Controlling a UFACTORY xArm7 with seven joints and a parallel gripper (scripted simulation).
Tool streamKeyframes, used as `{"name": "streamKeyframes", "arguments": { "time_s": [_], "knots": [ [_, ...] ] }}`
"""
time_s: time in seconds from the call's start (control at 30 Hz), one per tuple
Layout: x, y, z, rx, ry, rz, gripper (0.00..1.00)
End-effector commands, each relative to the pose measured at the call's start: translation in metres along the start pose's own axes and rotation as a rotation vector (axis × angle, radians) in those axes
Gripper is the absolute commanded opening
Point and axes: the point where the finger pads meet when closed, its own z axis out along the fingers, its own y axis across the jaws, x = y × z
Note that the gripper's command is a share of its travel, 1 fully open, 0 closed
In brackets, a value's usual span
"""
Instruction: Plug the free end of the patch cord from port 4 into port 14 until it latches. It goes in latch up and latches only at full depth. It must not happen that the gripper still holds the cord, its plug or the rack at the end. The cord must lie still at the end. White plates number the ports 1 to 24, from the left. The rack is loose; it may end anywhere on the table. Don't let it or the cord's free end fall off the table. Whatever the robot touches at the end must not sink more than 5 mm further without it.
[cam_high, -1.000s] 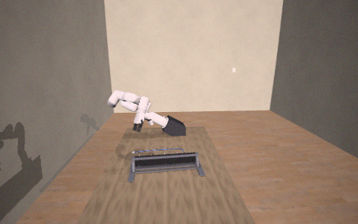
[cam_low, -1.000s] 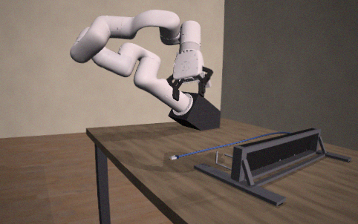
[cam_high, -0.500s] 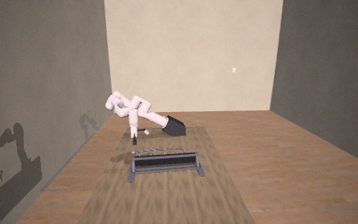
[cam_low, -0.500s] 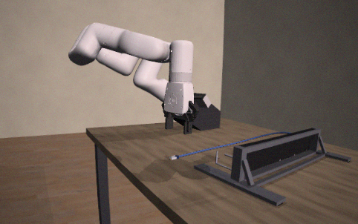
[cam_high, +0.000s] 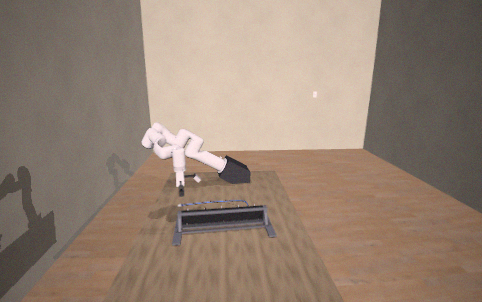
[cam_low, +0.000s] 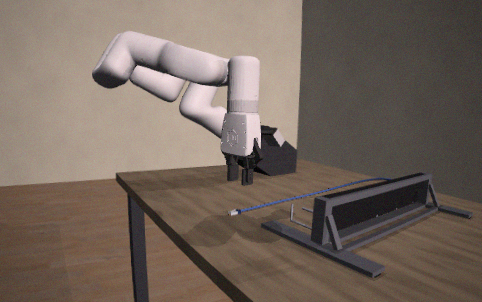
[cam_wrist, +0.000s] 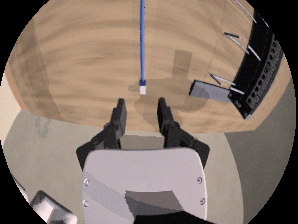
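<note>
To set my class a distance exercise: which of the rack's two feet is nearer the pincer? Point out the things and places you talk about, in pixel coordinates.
The left foot (cam_high: 177, 237) (cam_low: 350, 260) (cam_wrist: 212, 91) in the top view, at the cord's white plug (cam_high: 180, 205) (cam_low: 232, 213) (cam_wrist: 142, 86) end; the right foot (cam_high: 270, 230) (cam_low: 455, 212) lies farther off.

The rack (cam_high: 222, 229) (cam_low: 320, 235) (cam_wrist: 250, 65) stands on the tabletop (cam_high: 220, 270) (cam_low: 165, 192) (cam_wrist: 75, 75) on 2 feet. In the top view, the cord (cam_high: 212, 202) (cam_low: 300, 194) (cam_wrist: 143, 45) runs behind it, its free end (cam_high: 180, 205) (cam_low: 233, 212) (cam_wrist: 143, 86) near the rack's left end; the arm's base (cam_high: 236, 172) (cam_low: 282, 160) lies farther back.
</note>
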Motion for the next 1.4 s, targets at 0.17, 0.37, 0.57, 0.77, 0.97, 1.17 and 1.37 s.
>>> {"name": "streamKeyframes", "arguments": {
  "time_s": [0.17,0.37,0.57,0.77,0.97,1.17,1.37],
  "knots": [
    [0.000,0.001,-0.001,-0.004,0.000,0.000,0.00],
    [0.000,0.001,-0.001,-0.004,0.000,0.000,0.00],
    [0.000,0.001,-0.001,-0.004,0.000,0.000,0.00],
    [0.000,0.001,-0.001,-0.004,0.000,0.000,0.00],
    [0.000,0.001,-0.001,-0.004,-0.001,0.000,0.00],
    [0.002,0.005,-0.002,-0.010,-0.014,0.025,0.00],
    [0.007,0.012,-0.004,-0.025,-0.040,0.075,0.00]
  ]
}}
